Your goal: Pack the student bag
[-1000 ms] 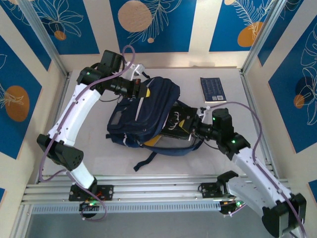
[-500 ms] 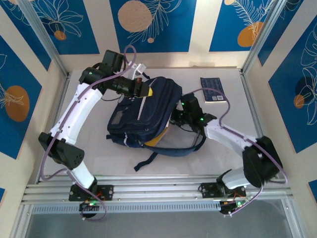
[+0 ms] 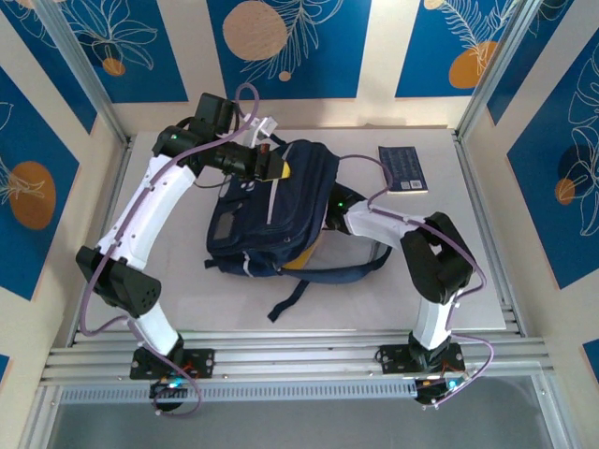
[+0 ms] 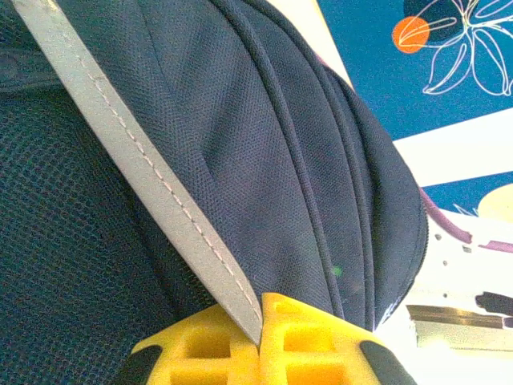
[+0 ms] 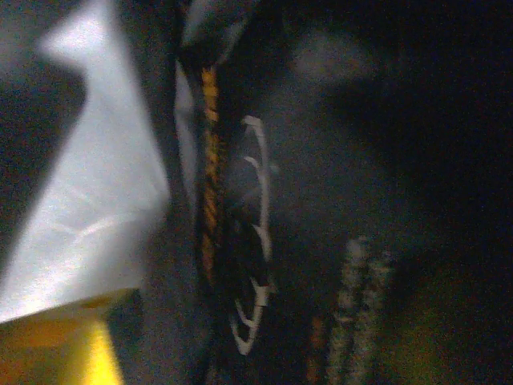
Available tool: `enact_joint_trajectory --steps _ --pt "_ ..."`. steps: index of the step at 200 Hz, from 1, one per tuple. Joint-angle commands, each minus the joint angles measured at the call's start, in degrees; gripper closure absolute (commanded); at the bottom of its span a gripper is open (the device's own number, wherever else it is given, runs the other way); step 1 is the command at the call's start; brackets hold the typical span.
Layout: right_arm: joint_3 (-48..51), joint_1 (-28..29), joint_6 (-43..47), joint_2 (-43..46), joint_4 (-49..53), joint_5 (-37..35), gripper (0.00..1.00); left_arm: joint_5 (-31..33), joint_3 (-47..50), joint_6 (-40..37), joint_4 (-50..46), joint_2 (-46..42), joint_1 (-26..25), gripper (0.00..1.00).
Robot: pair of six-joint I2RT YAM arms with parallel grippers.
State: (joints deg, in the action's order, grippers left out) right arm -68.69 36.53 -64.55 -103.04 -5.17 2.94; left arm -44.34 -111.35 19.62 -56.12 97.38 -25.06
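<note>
right arm (image 3: 386, 227) folded tight, wrist buried in the mouth of the student bag (image 3: 271, 210), which lies on its side mid-table (image 3: 187, 304); right gripper's yellow fingertip (image 5: 76, 349) sits at the frame corner in the dark interior, other finger unseen, so can't tell if that claw is wide, pinched or carrying anything; white lettering just beside it, looks like a black book inside the bag; risk 1: pulling out with a finger hooked in the cover or the lining drags the contents back out; risk 2: loose shoulder strap (image 3: 290, 299) trails toward the near edge, the elbow could catch it on withdrawal and yank the bag; left gripper (image 4: 261, 319) clamped on the pale grey stripe (image 4: 152, 184) at the bag's far top edge, probably propping the opening; thin fabric pinch, so a sideways tug from the right arm may slip it and collapse the mouth onto the wrist; dark blue booklet (image 3: 402, 169) lies flat at the far right, well apart from the bag, likely the next item; right arm's purple cable (image 3: 374, 173) loops close to it and could sweep it on a reach
</note>
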Motion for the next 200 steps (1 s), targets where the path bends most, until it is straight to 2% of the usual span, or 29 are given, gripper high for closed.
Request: enact_joint_trajectory --steps 1,17,50,104,134,148,169,200 --pt "-0.20 -0.13 6.29 5.99 3.71 -2.42 0.12 -5.73 -1.53 1.06 7.55 -2.41 1.33 1.00" --pt "1.75 -0.65 8.71 10.13 4.68 -2.59 0.00 -4.92 -1.20 1.89 7.83 -2.72 2.41 1.00" --pt "6.01 -2.05 11.88 17.61 6.83 -2.15 0.00 -3.81 0.87 3.53 8.91 -4.04 4.79 1.00" --pt "8.69 -4.43 15.75 24.48 13.64 -4.01 0.00 0.39 6.18 9.62 11.03 -5.43 9.39 1.00" --pt "7.42 -5.93 17.03 26.97 21.31 -8.26 0.03 8.44 7.13 12.04 9.63 -5.14 11.37 1.00" --pt "7.72 -8.06 16.77 28.31 23.24 -8.94 0.05 14.37 8.83 15.91 10.09 -5.32 13.42 1.00" --pt "7.48 -12.31 16.78 29.21 26.41 -7.36 0.06 18.36 8.32 16.80 10.88 -3.45 14.62 1.00" --pt "4.30 -17.21 19.37 27.06 32.46 -11.65 0.06 17.03 6.40 15.38 11.87 3.47 12.27 1.00"
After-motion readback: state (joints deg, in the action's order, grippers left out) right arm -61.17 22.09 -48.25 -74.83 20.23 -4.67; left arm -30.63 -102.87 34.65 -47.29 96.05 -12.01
